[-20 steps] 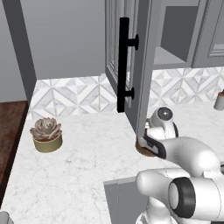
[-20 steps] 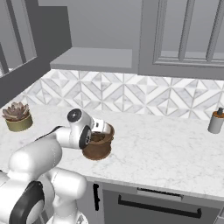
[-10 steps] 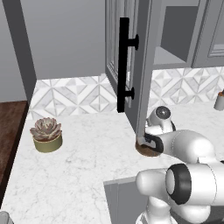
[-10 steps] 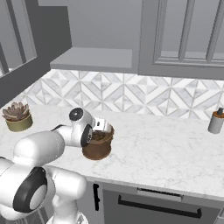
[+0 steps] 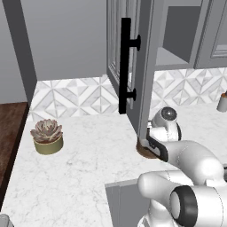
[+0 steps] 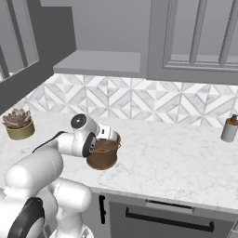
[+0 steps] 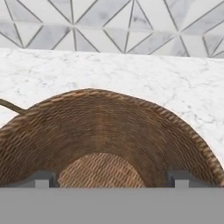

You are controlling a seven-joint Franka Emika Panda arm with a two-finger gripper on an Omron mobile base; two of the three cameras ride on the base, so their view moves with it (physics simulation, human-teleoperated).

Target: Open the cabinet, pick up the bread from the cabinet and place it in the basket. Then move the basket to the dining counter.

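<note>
The brown woven basket point(image 6: 103, 155) stands on the marble top below the cabinet, and its rim and inner wall point(image 7: 109, 127) show close up in the hand view. My gripper point(image 7: 111, 177) hangs just over the basket's mouth point(image 6: 109, 136), open, its fingertips point(image 7: 41, 178) far apart with nothing between them. The cabinet door point(image 5: 135, 62) with its long black handle point(image 5: 125, 66) is swung open, and it hides part of the basket point(image 5: 142, 150) in the left base view. The bread is out of view.
A succulent in an olive pot point(image 5: 46, 136) point(image 6: 17, 124) sits at the left of the marble top. A small grey bottle point(image 6: 229, 129) stands at the far right by the diamond tile backsplash. The open door's edge hangs off to the left of my hand.
The jaws have spread wider over the basket. The hand has stayed at the rim while the arm behind it has shifted a little.
</note>
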